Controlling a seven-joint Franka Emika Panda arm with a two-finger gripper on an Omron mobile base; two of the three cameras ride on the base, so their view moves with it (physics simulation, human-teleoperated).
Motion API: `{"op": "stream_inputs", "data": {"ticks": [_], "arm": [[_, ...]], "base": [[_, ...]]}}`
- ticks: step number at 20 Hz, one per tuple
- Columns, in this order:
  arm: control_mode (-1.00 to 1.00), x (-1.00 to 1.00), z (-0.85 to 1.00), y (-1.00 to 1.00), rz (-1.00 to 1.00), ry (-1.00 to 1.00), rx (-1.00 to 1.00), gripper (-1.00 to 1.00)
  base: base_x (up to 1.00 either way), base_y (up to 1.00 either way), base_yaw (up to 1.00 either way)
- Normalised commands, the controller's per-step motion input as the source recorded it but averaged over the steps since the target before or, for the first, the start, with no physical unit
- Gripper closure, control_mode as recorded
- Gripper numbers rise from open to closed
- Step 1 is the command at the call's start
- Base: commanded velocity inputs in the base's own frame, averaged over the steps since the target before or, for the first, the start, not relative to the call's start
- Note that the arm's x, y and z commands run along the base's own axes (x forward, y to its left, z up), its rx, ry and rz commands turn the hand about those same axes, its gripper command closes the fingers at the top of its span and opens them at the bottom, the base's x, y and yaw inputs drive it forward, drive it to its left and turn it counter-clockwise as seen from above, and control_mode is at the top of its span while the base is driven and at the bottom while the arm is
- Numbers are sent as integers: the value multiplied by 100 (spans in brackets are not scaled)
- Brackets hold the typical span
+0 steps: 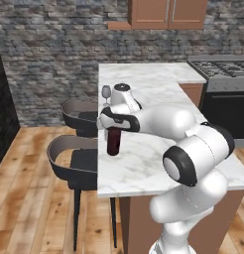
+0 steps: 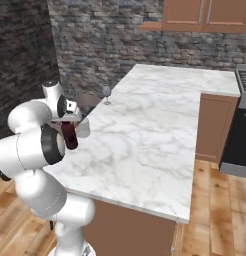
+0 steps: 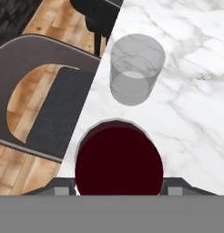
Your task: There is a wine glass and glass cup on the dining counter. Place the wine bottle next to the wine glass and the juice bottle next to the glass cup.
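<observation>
- At the near left edge of the white marble dining counter: stout maroon juice bottle, clamped at its cap by the two-finger gripper.
- Just beyond it: short greyish glass tumbler.

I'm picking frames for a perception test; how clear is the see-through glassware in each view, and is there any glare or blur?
Hand view: glass cup sharp, marble visible through it, no glare. Left base view: wine glass small, faint against the dining counter. Right base view: the cup pale, partly behind the juice bottle.
</observation>
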Motion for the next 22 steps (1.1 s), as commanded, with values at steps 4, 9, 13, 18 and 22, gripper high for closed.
{"op": "stream_inputs", "data": {"ticks": [4, 9, 13, 18, 22], "arm": [[-100, 0, -29, 0, 0, 0, 0, 100], [-100, 0, -29, 0, 0, 0, 0, -100], [-100, -7, -30, -7, 0, 0, 0, -100], [-100, -14, -17, -3, 0, -5, 0, -100], [-100, -6, -2, -1, 0, -11, 0, -100]], "base": [[0, 0, 0], [0, 0, 0], [0, 0, 0], [0, 0, 0], [0, 0, 0]]}}
